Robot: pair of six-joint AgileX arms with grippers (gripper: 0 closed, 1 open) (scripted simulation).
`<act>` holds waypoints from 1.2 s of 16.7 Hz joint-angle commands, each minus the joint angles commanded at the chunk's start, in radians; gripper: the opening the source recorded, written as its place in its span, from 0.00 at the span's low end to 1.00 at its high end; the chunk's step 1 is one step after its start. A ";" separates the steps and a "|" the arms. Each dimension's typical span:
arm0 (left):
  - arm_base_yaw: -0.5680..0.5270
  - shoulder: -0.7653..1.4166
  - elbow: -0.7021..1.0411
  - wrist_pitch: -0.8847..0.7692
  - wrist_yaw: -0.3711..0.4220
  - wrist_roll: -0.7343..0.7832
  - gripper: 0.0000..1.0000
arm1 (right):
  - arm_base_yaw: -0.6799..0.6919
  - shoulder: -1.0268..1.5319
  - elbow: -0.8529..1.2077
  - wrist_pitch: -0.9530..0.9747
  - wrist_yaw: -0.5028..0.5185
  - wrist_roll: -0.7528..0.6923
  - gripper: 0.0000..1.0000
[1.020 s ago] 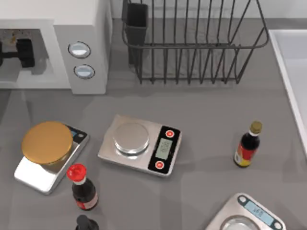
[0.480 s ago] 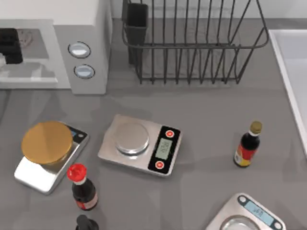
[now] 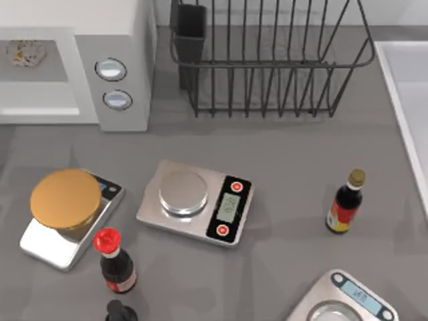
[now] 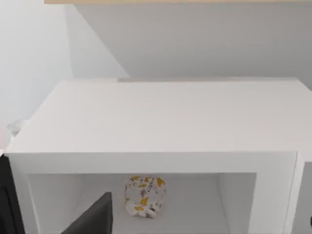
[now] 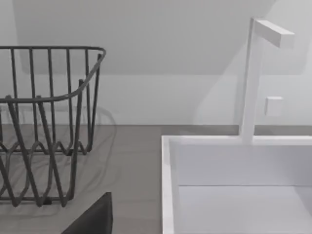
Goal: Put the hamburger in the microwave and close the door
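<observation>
The white microwave (image 3: 127,27) stands at the table's back left, and its cavity is open to the front. The hamburger (image 3: 25,52), a small pale speckled lump, lies alone on the cavity floor; the left wrist view shows the hamburger (image 4: 144,196) deep inside the microwave (image 4: 161,122). A dark part of my left gripper (image 4: 92,219) hangs in front of the cavity, apart from the hamburger. A dark strip (image 4: 6,195) runs along one side of the opening; I cannot tell whether it is the door. My right gripper (image 5: 92,217) is parked near the sink.
A golden-brown disc (image 3: 65,198) lies on a scale at front left. A second scale (image 3: 195,202) stands mid-table, a third (image 3: 344,299) at front right. A red-capped bottle (image 3: 114,262) and a dark bottle (image 3: 346,201) stand upright. A wire rack (image 3: 267,60) and sink (image 3: 408,100) are at the back.
My left gripper has drawn back out of the microwave cavity and left the top view. The hamburger stays behind inside.
</observation>
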 joint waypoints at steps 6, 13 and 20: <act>-0.042 -0.461 -0.315 -0.092 -0.048 -0.018 1.00 | 0.000 0.000 0.000 0.000 0.000 0.000 1.00; -0.055 -0.566 -0.408 -0.123 -0.064 -0.024 1.00 | 0.000 0.000 0.000 0.000 0.000 0.000 1.00; -0.055 -0.566 -0.408 -0.123 -0.064 -0.024 0.62 | 0.000 0.000 0.000 0.000 0.000 0.000 1.00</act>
